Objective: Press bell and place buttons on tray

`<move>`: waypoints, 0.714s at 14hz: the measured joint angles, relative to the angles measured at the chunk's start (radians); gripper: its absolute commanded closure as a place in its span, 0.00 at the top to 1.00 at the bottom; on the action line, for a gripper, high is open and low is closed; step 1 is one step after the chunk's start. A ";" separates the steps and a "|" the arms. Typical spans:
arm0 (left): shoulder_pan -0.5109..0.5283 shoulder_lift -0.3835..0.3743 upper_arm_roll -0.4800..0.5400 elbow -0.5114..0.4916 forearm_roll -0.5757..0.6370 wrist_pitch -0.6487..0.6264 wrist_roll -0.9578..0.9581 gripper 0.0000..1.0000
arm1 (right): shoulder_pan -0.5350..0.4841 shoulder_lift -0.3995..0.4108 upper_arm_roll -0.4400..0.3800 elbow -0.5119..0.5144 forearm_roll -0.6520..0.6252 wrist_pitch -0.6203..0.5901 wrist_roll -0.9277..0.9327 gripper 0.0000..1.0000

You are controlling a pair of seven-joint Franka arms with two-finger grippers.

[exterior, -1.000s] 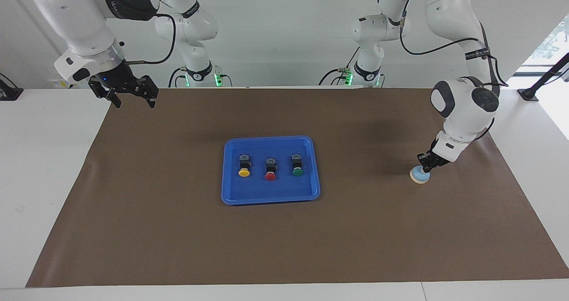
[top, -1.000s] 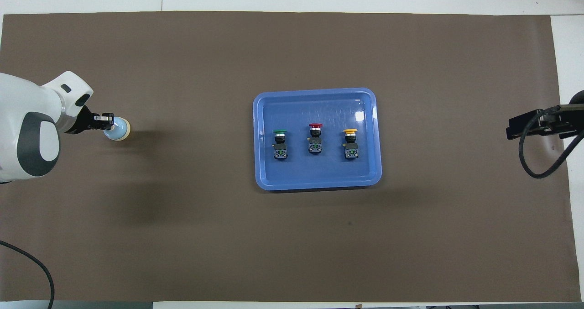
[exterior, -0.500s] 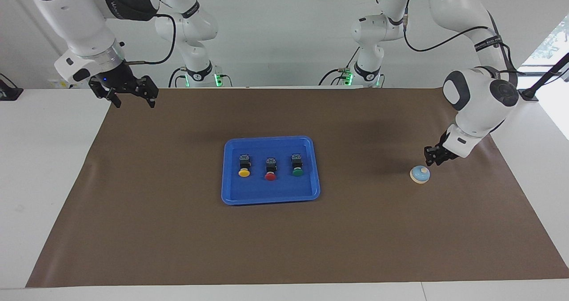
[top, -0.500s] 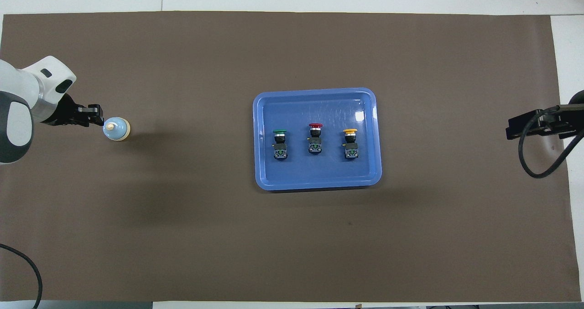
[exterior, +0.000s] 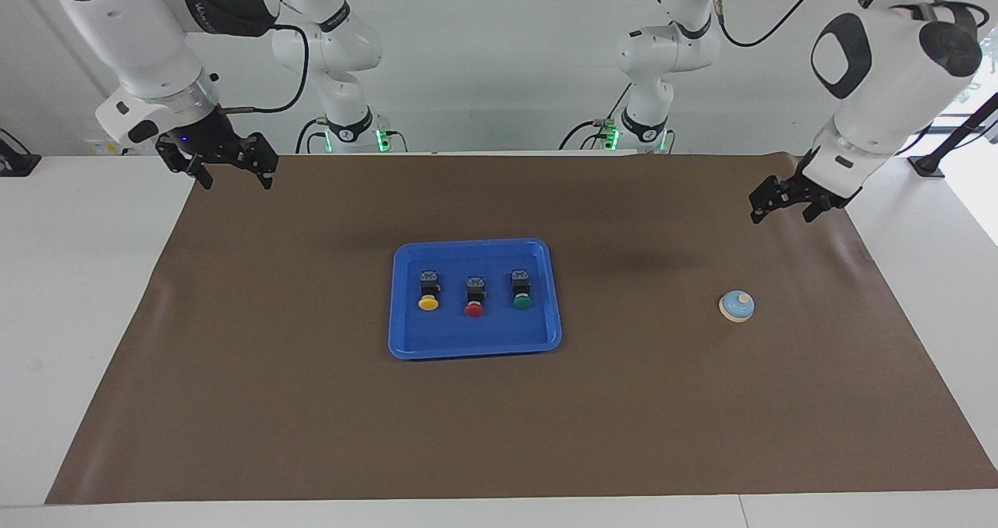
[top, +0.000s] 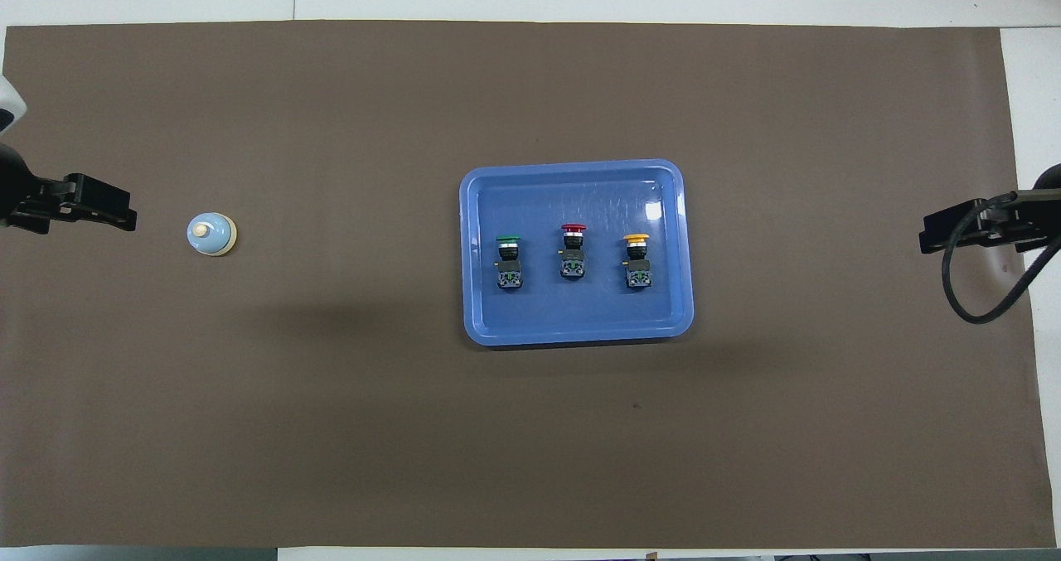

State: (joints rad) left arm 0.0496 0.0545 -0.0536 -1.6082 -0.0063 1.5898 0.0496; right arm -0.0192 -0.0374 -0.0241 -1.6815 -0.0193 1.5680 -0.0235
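The small round light-blue bell with cream knob [exterior: 736,306] sits alone on the brown mat covering the surface [exterior: 702,419], toward the left arm's end. The flat bright-blue plastic tray [exterior: 475,343] at mid-mat carries three black-bodied push buttons (yellow [exterior: 428,290], red [exterior: 475,296], green [exterior: 522,289]) in a row. The left pincer [exterior: 783,202] hangs raised above the mat with fingers apart, clear of the bell; the right pincer [exterior: 231,169], fingers likewise apart, waits over the mat's edge at its own end.

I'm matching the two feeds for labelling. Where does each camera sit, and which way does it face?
Facing view: high, across the table, facing the robots; shows both arms in part, left gripper and right gripper raised over the mat's ends.
Overhead view: high above the robots' end, looking steeply down; only the left gripper and right gripper show at the edges.
Shared, half a turn apart: the tray holding three buttons, and the bell at the left arm's end.
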 measured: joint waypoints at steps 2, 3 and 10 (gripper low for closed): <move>-0.002 -0.024 0.000 0.014 0.000 -0.044 0.000 1.00 | 0.000 0.000 0.000 0.000 0.000 -0.005 0.000 1.00; -0.003 -0.024 -0.002 0.015 0.000 -0.066 0.000 1.00 | 0.000 0.000 0.000 0.000 0.000 -0.020 0.000 1.00; -0.064 -0.031 -0.011 0.035 0.000 -0.072 0.000 1.00 | 0.000 0.000 0.000 0.000 0.000 -0.040 0.000 1.00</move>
State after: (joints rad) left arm -0.0147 0.0234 -0.0651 -1.5733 -0.0066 1.5173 0.0491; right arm -0.0192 -0.0375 -0.0239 -1.6815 -0.0193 1.5280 -0.0235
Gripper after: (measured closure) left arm 0.000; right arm 0.000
